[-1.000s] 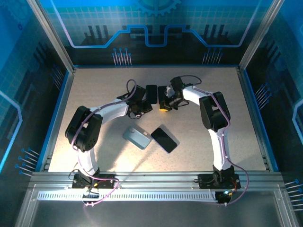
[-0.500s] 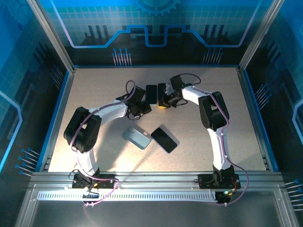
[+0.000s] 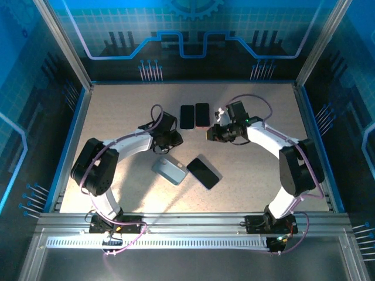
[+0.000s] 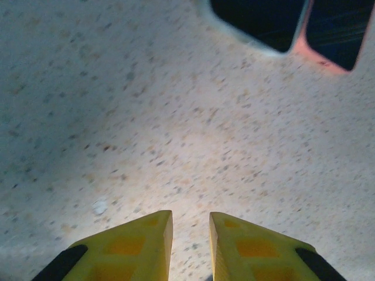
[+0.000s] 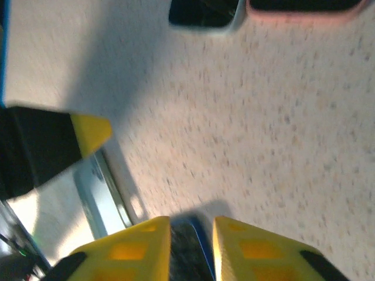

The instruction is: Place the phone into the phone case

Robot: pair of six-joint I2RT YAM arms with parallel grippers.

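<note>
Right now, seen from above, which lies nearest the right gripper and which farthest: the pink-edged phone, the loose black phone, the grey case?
From the right gripper:
1. Pink-edged phone, just past it, on the far side.
2. Loose black phone, on the near side, centre.
3. Grey case, left of that phone.

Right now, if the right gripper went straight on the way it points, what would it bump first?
Probably the phone in the pale case, past some bare table. The right gripper might touch that table sooner, since depth is unclear.
</note>
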